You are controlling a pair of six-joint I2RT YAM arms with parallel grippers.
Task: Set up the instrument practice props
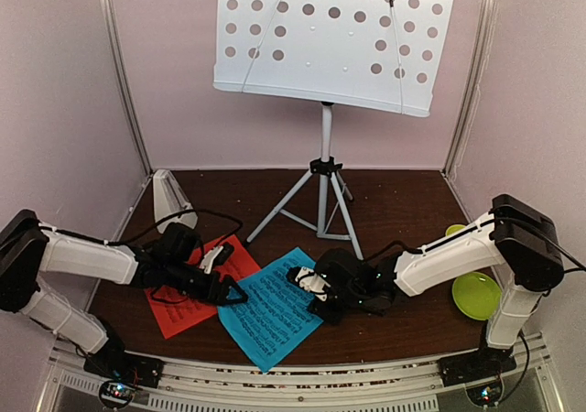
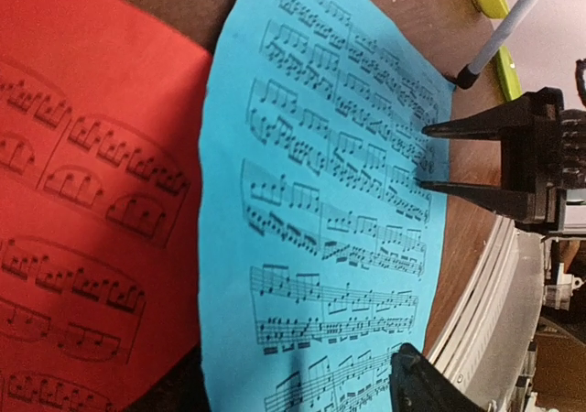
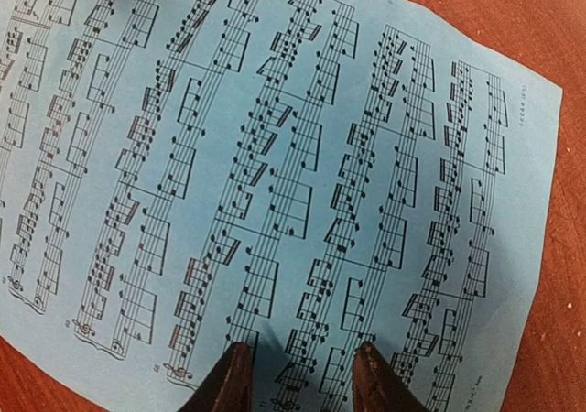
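Note:
The white perforated music-stand desk (image 1: 330, 41) stands on its white tripod legs (image 1: 322, 197) at the back. A small white metronome (image 1: 170, 198) sits at the back left. The red-orange music sheet (image 1: 188, 304) lies flat at the front left, and the blue music sheet (image 1: 270, 316) lies beside it, its edge over the red one (image 2: 82, 201). My left gripper (image 1: 231, 293) is open, low over the blue sheet's (image 2: 311, 211) near-left edge. My right gripper (image 3: 302, 375) is open, both fingertips (image 3: 231, 375) down on the blue sheet (image 3: 275, 156), nothing between them.
A yellow-green plate (image 1: 477, 295) and a yellow-green bowl (image 1: 455, 232) sit at the right, by the right arm. The table's front rail (image 1: 293, 380) runs just below the sheets. Pink walls close in the sides and back.

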